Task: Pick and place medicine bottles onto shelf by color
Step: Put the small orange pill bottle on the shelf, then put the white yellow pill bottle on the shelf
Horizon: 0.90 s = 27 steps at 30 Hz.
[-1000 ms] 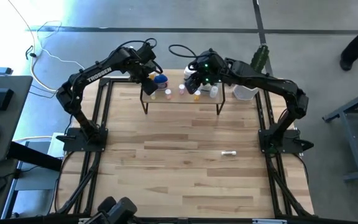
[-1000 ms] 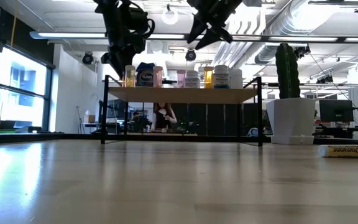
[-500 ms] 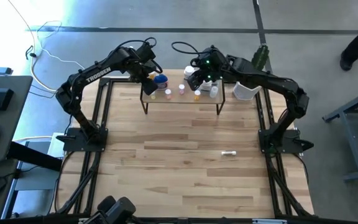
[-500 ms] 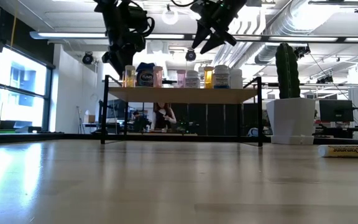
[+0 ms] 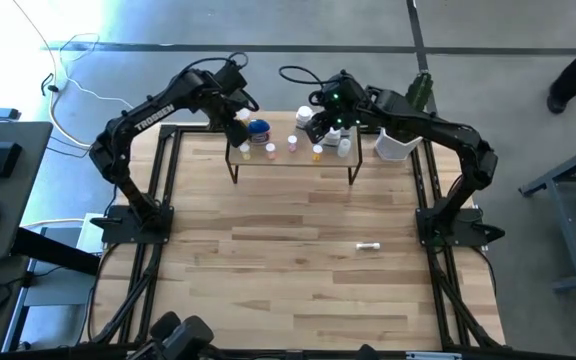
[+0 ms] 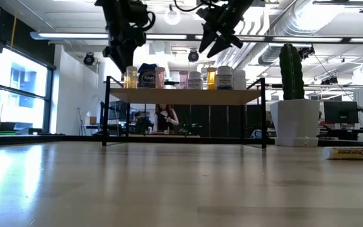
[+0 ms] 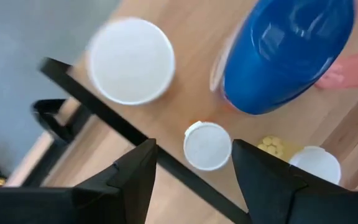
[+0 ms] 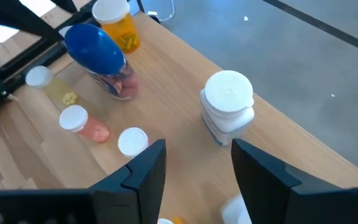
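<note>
From above, two dark arms reach over the shelf (image 5: 290,160) standing at the far edge of the worktop (image 5: 288,270). The left gripper (image 5: 236,128) hangs over the shelf's left end, the right gripper (image 5: 320,122) over its middle. On the shelf top sit the medicine bottles (image 5: 293,143), too small here and partly covered by the arms to count; the blue-lidded jar (image 5: 258,128) stands out near the left end. One white tube (image 5: 368,246) lies alone on the worktop, well apart from the shelf. A white plant pot (image 5: 395,147) stands just right of the shelf.

At table height, eight bottles show in a row on the shelf board: an orange one at the left end, the blue-lidded jar, a pinkish one, then five more toward the right. Both grippers hang above the row, touching nothing. The pot holds one tall cactus (image 6: 291,71).

The left wrist view shows its fingers (image 7: 135,180) spread with nothing between them; below are the blue lid, two white caps, and a third partly cut off.

The right wrist view shows its fingers (image 8: 143,173) also apart and empty, above one white bottle (image 8: 229,107), one orange bottle (image 8: 118,25), the blue jar and three small white caps.
</note>
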Tool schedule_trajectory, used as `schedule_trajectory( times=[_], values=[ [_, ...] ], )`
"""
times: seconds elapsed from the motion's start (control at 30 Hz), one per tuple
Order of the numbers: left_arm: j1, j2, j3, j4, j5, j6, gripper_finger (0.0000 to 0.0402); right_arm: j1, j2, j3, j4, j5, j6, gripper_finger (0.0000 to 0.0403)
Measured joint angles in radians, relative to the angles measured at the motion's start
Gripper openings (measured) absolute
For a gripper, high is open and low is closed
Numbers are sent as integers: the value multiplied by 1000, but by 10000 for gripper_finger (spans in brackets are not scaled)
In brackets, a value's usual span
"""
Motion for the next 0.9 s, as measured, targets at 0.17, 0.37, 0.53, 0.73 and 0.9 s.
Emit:
schedule_trajectory(
  times=[0.17, 0.37, 0.53, 0.73, 0.9],
  values=[
    [2, 0, 99, -69, -68, 7, 200, -4, 0, 0, -16, 0, 5, 174],
    [5, 0, 234, -165, -122, 40, 200, -6, -7, 0, -25, 0, 47, 174],
    [6, -1, 317, -206, -122, 41, 200, -6, -30, 0, -37, 0, 106, 174],
    [3, -51, 327, -219, -100, 49, 200, 19, -74, 0, -103, -2, 185, 174],
    [3, -106, 324, -201, -2, 49, 200, 65, -108, 0, -158, -6, 269, 174]
  ],
)
